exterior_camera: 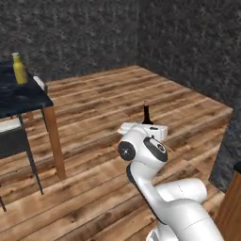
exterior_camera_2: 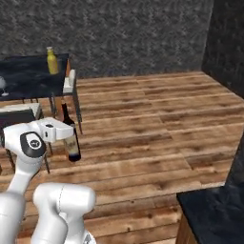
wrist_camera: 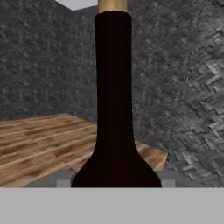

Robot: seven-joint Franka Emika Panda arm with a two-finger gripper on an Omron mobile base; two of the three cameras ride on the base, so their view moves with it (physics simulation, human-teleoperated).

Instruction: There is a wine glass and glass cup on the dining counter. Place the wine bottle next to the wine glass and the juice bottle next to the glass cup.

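The wine bottle [exterior_camera_2: 71,138] is hanging upright above the wooden floor [exterior_camera_2: 152,124], clamped in the pincer [exterior_camera_2: 66,131], whose jaws are spread wide around the bottle's body; in the hand view its dark neck [wrist_camera: 113,87] is rising straight up the middle. The dining counter [exterior_camera_2: 28,78] is standing well apart, carrying the juice bottle [exterior_camera_2: 52,60] near its far corner and the wine glass [exterior_camera_2: 2,84] toward its near side. Step 1 of 2, delivery of the wine, appears to be in transit. The next move is likely calling for carrying the bottle over the counter edge and lowering it just beside the stemmed glass without tipping either.
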